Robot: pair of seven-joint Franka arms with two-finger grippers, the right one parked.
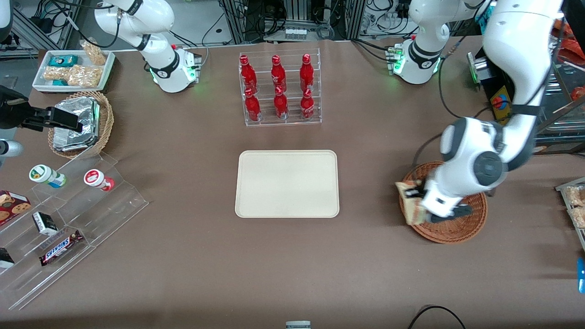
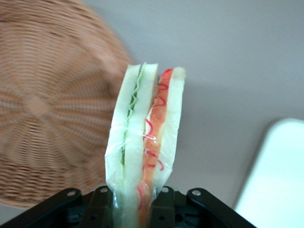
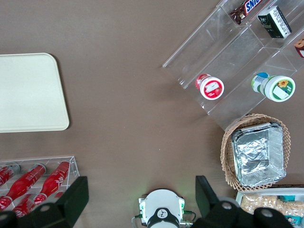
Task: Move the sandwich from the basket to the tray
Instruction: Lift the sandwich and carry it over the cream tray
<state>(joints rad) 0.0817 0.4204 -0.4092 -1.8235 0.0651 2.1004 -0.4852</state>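
My left gripper (image 1: pixel 413 195) is shut on the sandwich (image 2: pixel 145 147), a plastic-wrapped wedge of pale bread with green and red filling. In the front view the sandwich (image 1: pixel 410 201) hangs at the rim of the reddish-brown wicker basket (image 1: pixel 461 228), on the side toward the tray. The basket (image 2: pixel 42 104) also shows under the sandwich in the left wrist view. The cream-beige tray (image 1: pixel 287 183) lies flat at the table's middle, and a corner of it (image 2: pixel 278 175) shows in the left wrist view. The black fingers (image 2: pixel 97 209) press both faces of the sandwich.
A clear rack of red bottles (image 1: pixel 279 89) stands farther from the camera than the tray. A tan basket of foil packets (image 1: pixel 80 123), a white snack tray (image 1: pixel 73 69) and a clear stepped stand (image 1: pixel 68 219) with snacks lie toward the parked arm's end.
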